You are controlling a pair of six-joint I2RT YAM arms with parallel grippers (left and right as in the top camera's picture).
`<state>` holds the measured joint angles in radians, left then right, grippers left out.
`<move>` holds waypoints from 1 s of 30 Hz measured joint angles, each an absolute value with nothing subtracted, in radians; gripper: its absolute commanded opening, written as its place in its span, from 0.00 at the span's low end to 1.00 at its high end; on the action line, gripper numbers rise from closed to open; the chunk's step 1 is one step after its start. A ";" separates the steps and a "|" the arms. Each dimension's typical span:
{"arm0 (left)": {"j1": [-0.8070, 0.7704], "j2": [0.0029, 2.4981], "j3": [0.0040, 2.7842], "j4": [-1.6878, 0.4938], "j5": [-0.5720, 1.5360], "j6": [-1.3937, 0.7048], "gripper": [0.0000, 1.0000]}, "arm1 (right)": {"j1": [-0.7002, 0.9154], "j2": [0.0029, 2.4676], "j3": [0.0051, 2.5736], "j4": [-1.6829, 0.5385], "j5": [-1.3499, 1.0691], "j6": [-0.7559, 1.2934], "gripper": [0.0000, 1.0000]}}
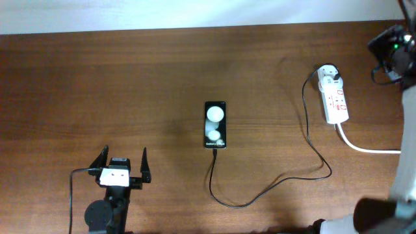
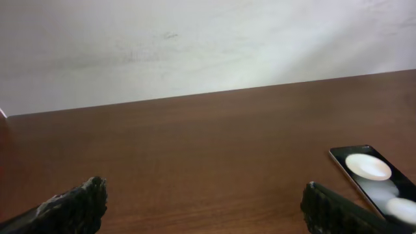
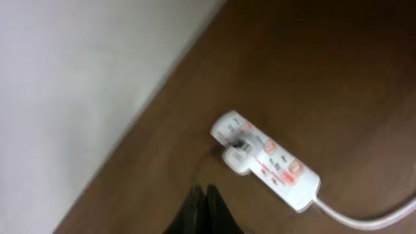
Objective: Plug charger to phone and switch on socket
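Charger: the white adapter of the charger (image 1: 329, 78) sits in the top end of the strip at upper right. Its thin black lead trails down, loops low across the centre and comes up to the phone's bottom edge, and the tip looks seated there.
Phone: the phone (image 1: 216, 123) lies flat at mid-frame with its screen lit, showing two white circles.
Socket: the socket (image 1: 337, 104) lies at upper right with its red-marked switches face up. I read the switch as the step left to do.
Handling: it's a rigid plastic strip and likely light, so a sideways shove could skate it. My call is a straight press down on the rocker. The lead is limp and easily snagged.
Which switch: I cannot tell which one serves the adapter.
Right fingers: the right fingers (image 3: 211, 211) are pinched together on nothing, low in the wrist view, near the strip but clear of it.
Left fingers: the left fingers (image 2: 75, 208) are spread wide and empty at lower left, well apart from the phone.
In the way: the adapter crowds the nearest switch, and the thick white cord (image 1: 364, 146) runs off lower right.
Table: the table (image 1: 130, 78) is brown wood.
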<state>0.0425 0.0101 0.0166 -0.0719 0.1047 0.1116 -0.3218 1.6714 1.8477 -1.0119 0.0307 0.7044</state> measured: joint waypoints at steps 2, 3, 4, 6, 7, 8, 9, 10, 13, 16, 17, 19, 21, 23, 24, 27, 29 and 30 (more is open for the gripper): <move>0.043 0.010 0.017 -0.071 0.105 0.112 0.99 | -0.386 1.818 1.851 -1.069 -0.042 0.723 0.04; 0.043 0.010 0.017 -0.071 0.105 0.112 0.99 | -0.403 1.871 1.851 -1.079 -0.062 0.727 0.04; 0.043 0.010 0.017 -0.071 0.105 0.112 0.99 | -0.410 1.912 1.851 -1.082 -0.074 0.729 0.05; 0.043 0.010 0.017 -0.071 0.105 0.112 0.99 | -0.411 1.979 1.851 -1.086 -0.088 0.730 0.21; 0.043 0.010 0.017 -0.071 0.105 0.112 0.99 | -0.411 1.998 1.851 -1.092 -0.089 0.731 0.20; 0.043 0.010 0.017 -0.071 0.105 0.112 0.99 | -0.411 2.007 1.849 -1.096 -0.075 0.731 0.15; 0.043 0.010 0.017 -0.071 0.105 0.112 0.99 | -0.411 2.012 1.849 -1.096 -0.058 0.731 0.13; 0.043 0.010 0.017 -0.071 0.105 0.112 0.99 | -0.411 2.016 1.849 -1.096 -0.049 0.735 0.04; 0.043 0.010 0.017 -0.070 0.105 0.112 0.99 | -0.411 2.085 1.848 -1.073 -0.020 0.733 0.04; 0.043 0.010 0.017 -0.070 0.105 0.112 0.99 | -0.409 2.137 1.848 -1.047 -0.020 0.733 0.04; 0.043 0.010 0.017 -0.071 0.105 0.112 0.99 | -0.407 2.144 1.848 -1.039 -0.020 0.733 0.04; 0.043 0.010 0.017 -0.071 0.105 0.112 0.99 | -0.399 2.149 1.848 -1.007 -0.020 0.733 0.04; 0.043 0.010 0.017 -0.071 0.105 0.112 0.99 | -0.385 2.150 1.848 -0.987 -0.020 0.733 0.04; 0.043 0.010 0.017 -0.071 0.105 0.112 0.99 | -0.372 2.154 1.848 -0.983 -0.020 0.733 0.04; 0.043 0.010 0.017 -0.071 0.105 0.112 0.99 | -0.363 2.166 1.848 -0.975 -0.020 0.734 0.04; 0.043 0.010 0.017 -0.070 0.105 0.112 0.99 | -0.350 2.229 1.847 -0.971 -0.020 0.733 0.04; 0.043 0.010 0.017 -0.071 0.105 0.112 0.99 | -0.350 2.247 1.847 -0.960 -0.020 0.733 0.04; 0.043 0.010 0.017 -0.071 0.105 0.112 0.99 | -0.350 2.247 1.847 -0.954 -0.020 0.734 0.04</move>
<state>0.0429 0.0101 0.0166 -0.0708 0.1047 0.1116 -0.3504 2.2475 1.8473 -0.9543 -0.0200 0.7338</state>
